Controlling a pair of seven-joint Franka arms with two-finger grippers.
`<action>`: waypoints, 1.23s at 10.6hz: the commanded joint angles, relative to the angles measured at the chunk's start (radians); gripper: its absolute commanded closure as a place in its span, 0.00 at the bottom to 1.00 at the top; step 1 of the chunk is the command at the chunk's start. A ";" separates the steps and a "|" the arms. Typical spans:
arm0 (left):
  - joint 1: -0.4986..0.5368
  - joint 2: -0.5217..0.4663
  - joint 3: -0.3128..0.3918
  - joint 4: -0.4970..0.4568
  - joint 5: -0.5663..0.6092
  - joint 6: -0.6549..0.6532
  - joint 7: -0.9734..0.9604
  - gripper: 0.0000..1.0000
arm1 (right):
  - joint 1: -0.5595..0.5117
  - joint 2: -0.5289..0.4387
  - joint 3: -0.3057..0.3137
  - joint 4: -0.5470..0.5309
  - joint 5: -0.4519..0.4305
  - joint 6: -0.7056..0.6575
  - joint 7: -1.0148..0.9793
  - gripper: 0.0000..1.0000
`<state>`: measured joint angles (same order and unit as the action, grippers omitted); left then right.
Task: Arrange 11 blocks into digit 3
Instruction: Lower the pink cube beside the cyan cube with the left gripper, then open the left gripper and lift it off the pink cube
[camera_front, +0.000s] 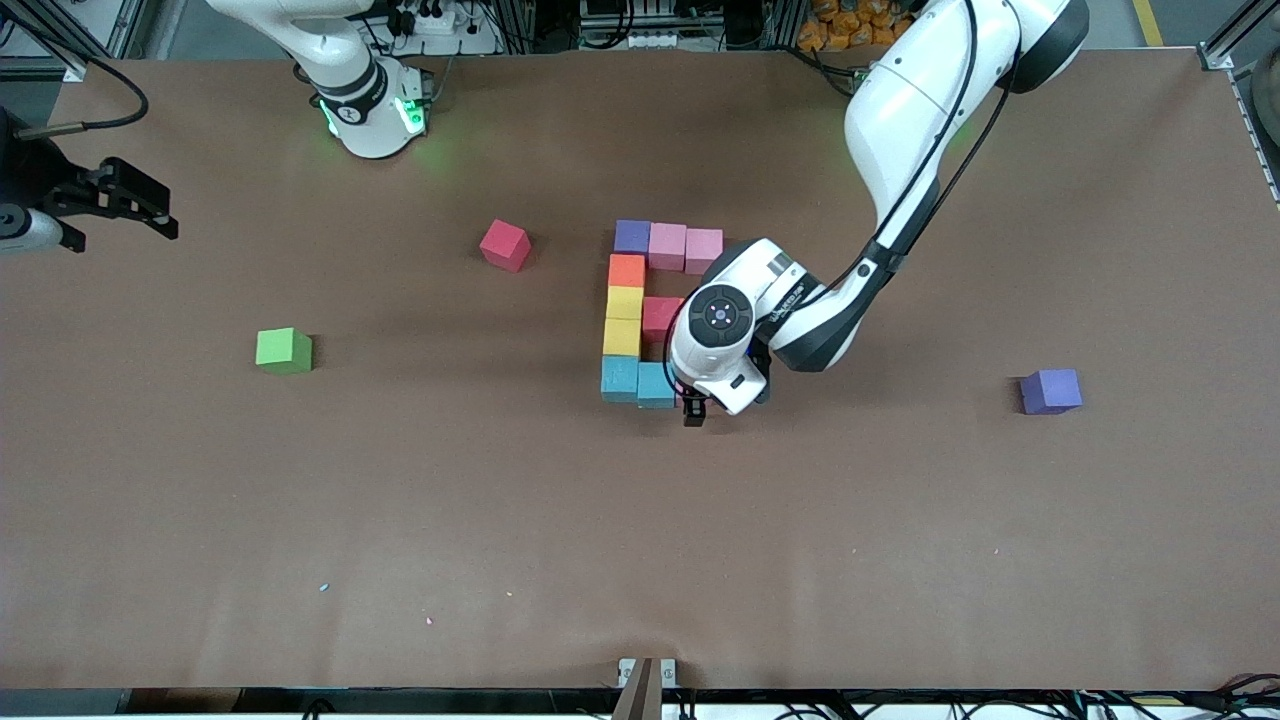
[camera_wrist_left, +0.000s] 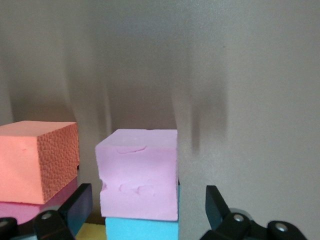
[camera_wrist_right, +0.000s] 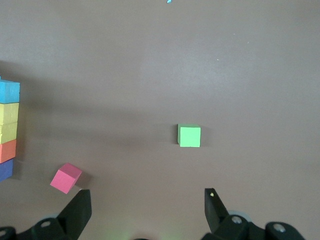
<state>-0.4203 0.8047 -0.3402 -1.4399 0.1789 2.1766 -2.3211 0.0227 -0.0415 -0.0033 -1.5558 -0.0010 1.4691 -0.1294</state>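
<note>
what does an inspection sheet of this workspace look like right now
surface: brown table, a few tiny specks near the front camera's edge
job's things: fully built figure of blocks mid-table, purple and two pink in one bar, orange, two yellow and blue down the straight bar, second blue block beside it; pink block sits between the left hand's open fingers; loose red block toward the right arm's end; loose purple block toward the left arm's end
clutter: green cube, loose, toward the right arm's end
grippers: left hand open, low at the figure; right hand open, waiting at the table's edge
cables: black cable along the left arm
surroundings: aluminium frame rails, equipment past the bases
</note>
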 joint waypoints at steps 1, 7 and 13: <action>-0.008 -0.057 0.003 -0.014 -0.002 -0.035 0.011 0.00 | 0.002 -0.005 0.003 0.011 -0.004 -0.015 0.014 0.00; -0.014 -0.191 0.003 -0.027 -0.002 -0.142 0.120 0.00 | 0.000 -0.005 0.003 0.011 -0.005 -0.015 0.014 0.00; -0.002 -0.334 0.007 -0.025 -0.007 -0.253 0.281 0.00 | 0.000 -0.006 0.019 0.011 -0.008 -0.015 0.022 0.00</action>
<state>-0.4250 0.5276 -0.3418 -1.4411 0.1789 1.9605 -2.0919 0.0228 -0.0424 0.0067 -1.5544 -0.0015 1.4680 -0.1262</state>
